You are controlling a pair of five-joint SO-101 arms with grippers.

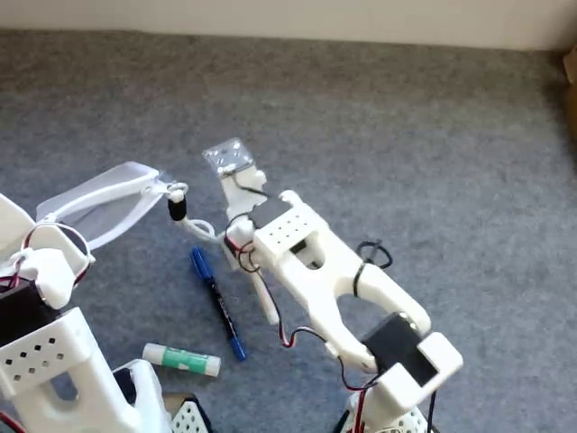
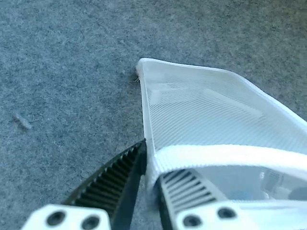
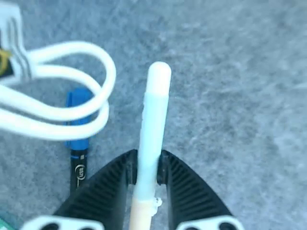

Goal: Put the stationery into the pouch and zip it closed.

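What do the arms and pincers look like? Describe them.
The left arm and right arm are white plastic with dotted holes, black motors and red and black cables. The left pincer and right pincer have black ribbed fingers on white mounts.

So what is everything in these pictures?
pouch: one, see-through white, left of the middle
white pen: one, white, in the robot's grip
marker: one, blue cap, black body, lying mid-surface
glue stick: one, white and green, beside the marker's end
cord loop: one, white, between pouch and marker cap
surface: one, grey, carpet-like
left fingers: two, black, shut on the pouch's edge
right fingers: two, black, shut on the white pen
left arm and right arm: one each, white
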